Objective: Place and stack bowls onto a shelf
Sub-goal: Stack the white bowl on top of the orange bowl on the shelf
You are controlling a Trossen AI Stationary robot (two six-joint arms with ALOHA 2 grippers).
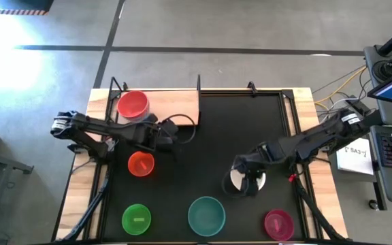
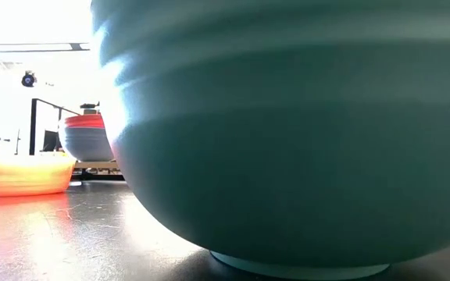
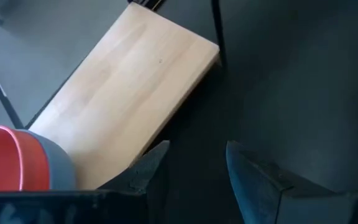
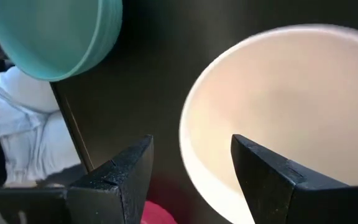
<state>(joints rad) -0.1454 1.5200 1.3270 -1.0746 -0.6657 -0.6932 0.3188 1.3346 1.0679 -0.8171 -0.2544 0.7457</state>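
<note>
Black tabletop mat (image 1: 203, 136) covers the work area; light-wood shelf board with thin black uprights (image 1: 175, 103) sits at its far left corner. Large red plastic bowl (image 1: 133, 104) is already nested in a blue-grey bowl (image 1: 144, 116) on the shelf's left end, rest of the board bare. Small orange bowl (image 1: 141, 164), small green bowl (image 1: 136, 218), large teal bowl (image 1: 205, 214) and small magenta bowl (image 1: 278, 223) sit loose on the mat.

Right gripper (image 4: 191, 168) hangs over the near rim of the large white round bowl (image 4: 291, 118), fingers apart, nothing held. Rim lines up with the gap between them. Looks like the grasp step on white.

To do it well: drop straight so one finger goes inside the wall, one outside, close on the rim only, lift level, don't drag it toward teal.

Left gripper (image 3: 194, 165) waits just off the shelf's front edge, fingers apart, empty, beside the stacked pair.
</note>
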